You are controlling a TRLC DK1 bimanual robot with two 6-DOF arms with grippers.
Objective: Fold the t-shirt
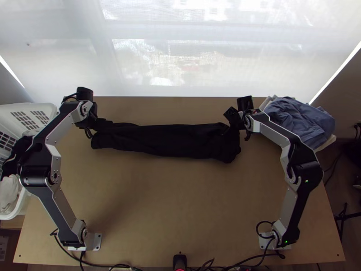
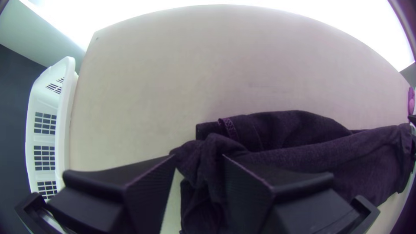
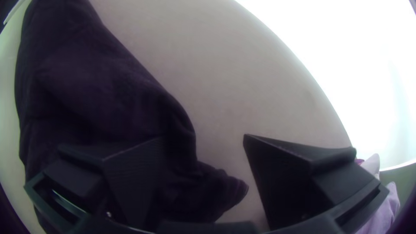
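The black t-shirt [image 1: 167, 140] lies across the back half of the table as a long, narrow, layered strip. At its left end is my left gripper [image 1: 102, 123]; in the left wrist view, bunched cloth of the shirt [image 2: 294, 156] lies between the fingers of the left gripper [image 2: 198, 157], which stand apart, with some table visible beside the cloth. My right gripper [image 1: 232, 119] is over the strip's right end. In the right wrist view the right gripper [image 3: 203, 136] is open, one finger over the dark shirt [image 3: 99, 95] and a cloth corner between the fingers.
A pile of blue and white cloth [image 1: 298, 119] sits at the table's back right corner. The white laundry basket [image 1: 38, 110] with clothes stands along the left edge. Bare tabletop [image 1: 176, 203] stretches between the shirt and the near edge.
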